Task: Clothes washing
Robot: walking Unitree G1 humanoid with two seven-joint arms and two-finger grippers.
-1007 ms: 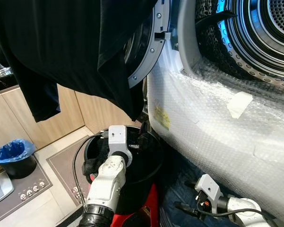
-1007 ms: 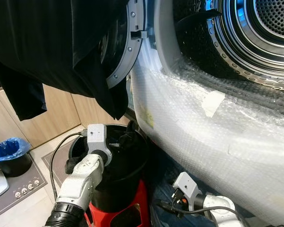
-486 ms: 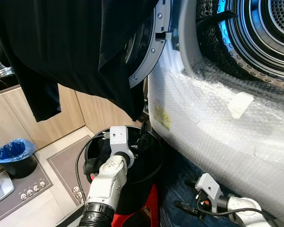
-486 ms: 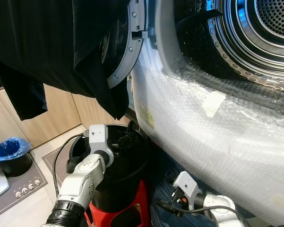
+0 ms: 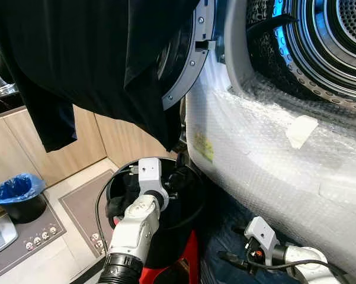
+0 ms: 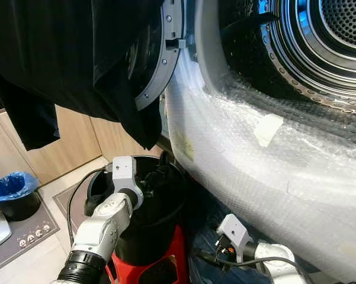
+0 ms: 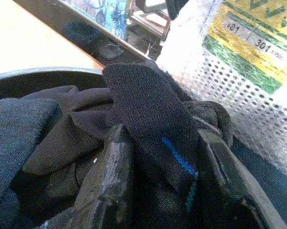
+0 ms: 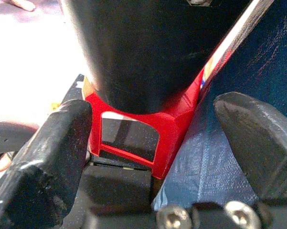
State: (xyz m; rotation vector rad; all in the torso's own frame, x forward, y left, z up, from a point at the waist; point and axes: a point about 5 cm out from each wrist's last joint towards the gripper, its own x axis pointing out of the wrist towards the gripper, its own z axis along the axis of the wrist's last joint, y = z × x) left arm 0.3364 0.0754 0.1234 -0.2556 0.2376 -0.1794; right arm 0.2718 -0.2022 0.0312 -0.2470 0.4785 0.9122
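Left wrist view: left gripper point(image 7: 160, 188) closed on a black sock with a blue stripe point(image 7: 153, 119), atop dark clothes in the black bucket point(image 5: 189, 216). Bucket sits on a red stool point(image 8: 148, 131) beside the bubble-wrapped washing machine point(image 5: 272, 171). Right gripper point(image 8: 162, 148) low, fingers apart, holding nothing. Dark garment point(image 5: 89, 59) hangs over the open door.

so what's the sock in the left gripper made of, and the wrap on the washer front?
Sock: looks like knitted fabric, black and matte, with a visible ribbed weave and a blue stitch mark; the fibre can't be told. It sits between the left gripper's fingers over the black bucket. Washer wrap: clear plastic bubble wrap, glossy, with rows of small bubbles showing.
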